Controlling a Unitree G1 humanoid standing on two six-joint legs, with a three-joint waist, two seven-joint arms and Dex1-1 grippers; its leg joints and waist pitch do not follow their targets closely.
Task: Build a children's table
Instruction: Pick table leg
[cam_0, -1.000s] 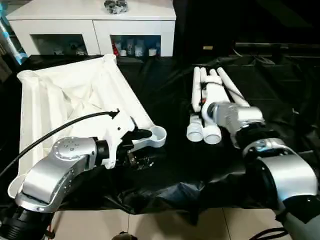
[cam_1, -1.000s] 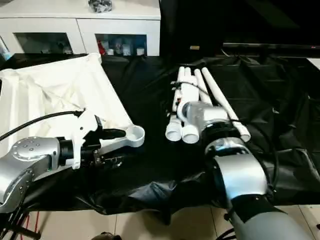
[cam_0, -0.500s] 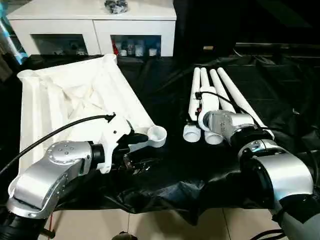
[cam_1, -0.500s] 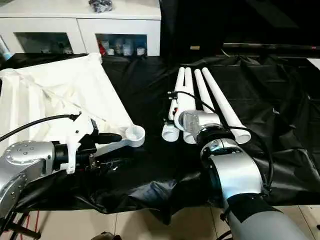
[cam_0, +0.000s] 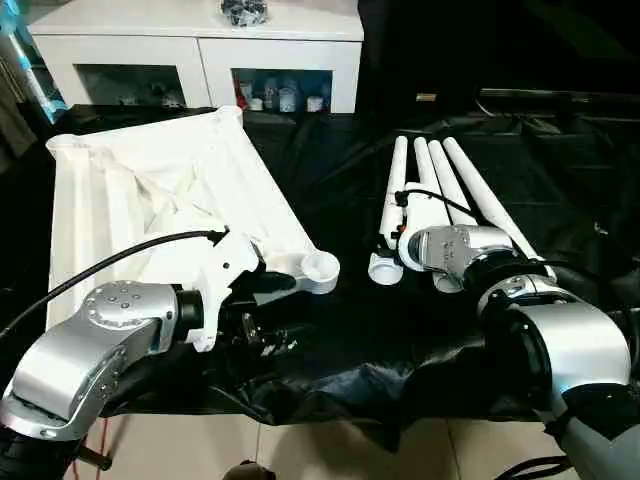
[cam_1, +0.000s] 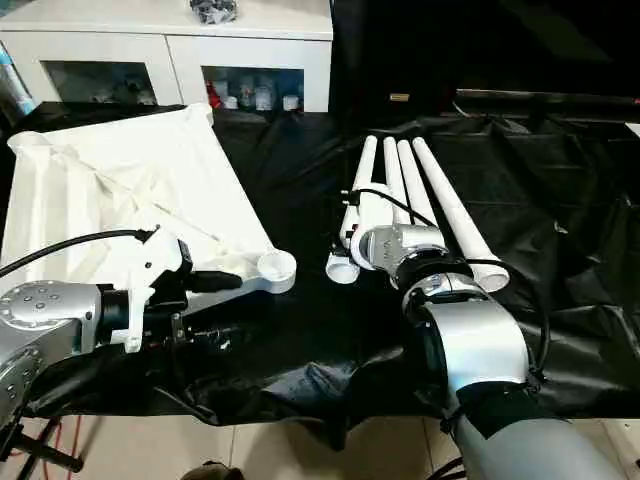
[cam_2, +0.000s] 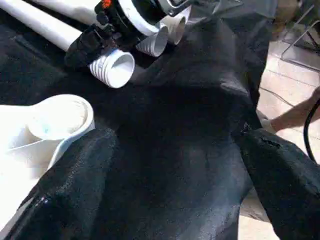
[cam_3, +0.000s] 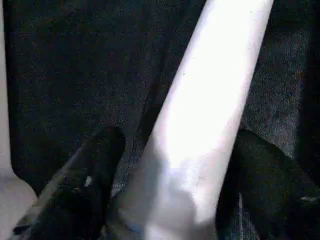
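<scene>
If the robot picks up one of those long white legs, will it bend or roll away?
Probably no bending: the white leg looks like a straight, stiff plastic tube. It is round and smooth, so it might roll on the black cloth if nudged, or slip a little in the right gripper. It seems hollow, so likely light.

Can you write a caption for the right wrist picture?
Two black fingers sit either side of a white table leg on black cloth.
</scene>
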